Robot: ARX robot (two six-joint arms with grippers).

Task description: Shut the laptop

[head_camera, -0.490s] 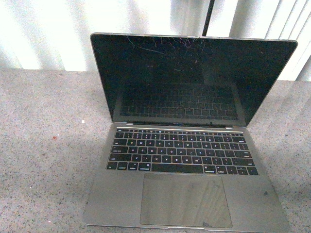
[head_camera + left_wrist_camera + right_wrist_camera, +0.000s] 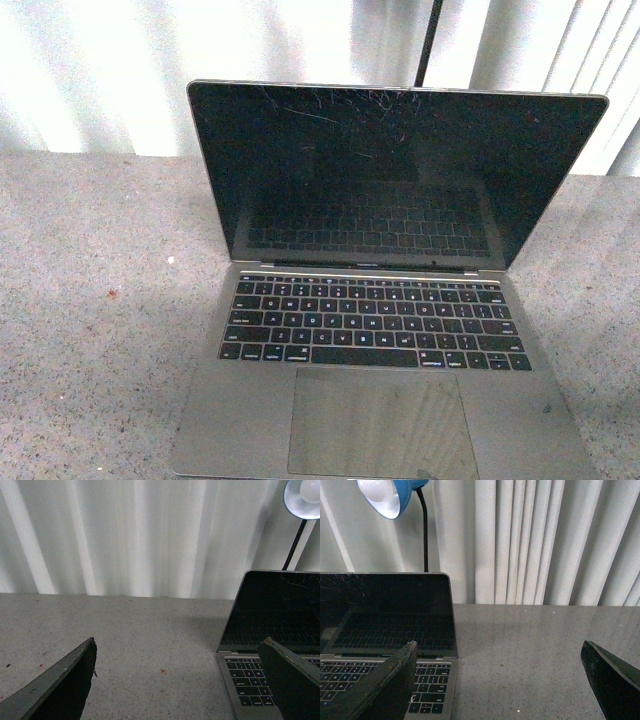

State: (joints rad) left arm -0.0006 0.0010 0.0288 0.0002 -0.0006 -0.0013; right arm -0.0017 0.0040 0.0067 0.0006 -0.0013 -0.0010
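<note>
The silver-grey laptop (image 2: 375, 340) stands open on the speckled grey table (image 2: 90, 330) in the front view, its scratched black screen (image 2: 385, 170) upright and facing me, black keys and large trackpad below. Neither gripper shows in the front view. My left gripper (image 2: 180, 680) is open and empty, over the bare table beside the laptop's (image 2: 265, 645) left side. My right gripper (image 2: 502, 680) is open and empty, over the table beside the laptop's (image 2: 390, 630) right side. Neither gripper touches the laptop.
A blue desk lamp (image 2: 387, 495) on a black stem (image 2: 430, 40) rises behind the laptop; its head also shows in the left wrist view (image 2: 303, 497). White pleated curtains (image 2: 150, 60) hang along the table's far edge.
The laptop sits slightly lower in the front view than before, and the screen's top edge has dropped a little. Nothing else differs.
</note>
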